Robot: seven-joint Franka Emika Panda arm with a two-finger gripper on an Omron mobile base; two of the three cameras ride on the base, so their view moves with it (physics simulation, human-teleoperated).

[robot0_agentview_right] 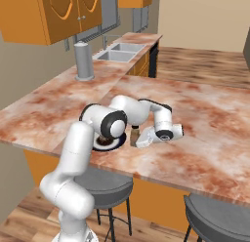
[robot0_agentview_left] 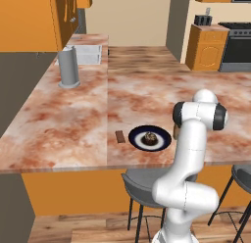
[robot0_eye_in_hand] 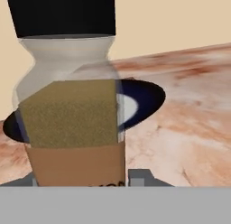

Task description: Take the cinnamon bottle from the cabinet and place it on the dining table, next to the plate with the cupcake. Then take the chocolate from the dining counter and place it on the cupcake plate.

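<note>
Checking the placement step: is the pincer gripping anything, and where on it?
The cinnamon bottle stands between the pincer fingertips at its lower body, beside the plate.

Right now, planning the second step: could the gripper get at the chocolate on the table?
Probably not yet. The gripper is occupied with the cinnamon bottle between its fingers. The chocolate lies uncovered left of the plate, so the approach looks free once the bottle is released.

The plate point(robot0_agentview_left: 150, 138) lies on the dining table point(robot0_agentview_left: 73, 119), lower centre of the left base view, near the table's front edge. The cupcake point(robot0_agentview_left: 150, 137) sits on the plate (roughly at its middle). The chocolate point(robot0_agentview_left: 120, 136) lies just left of the plate. A cylinder point(robot0_agentview_left: 68, 67) stands at upper left. In the hand view, the cinnamon bottle point(robot0_eye_in_hand: 72, 114) stands before the plate.
</note>
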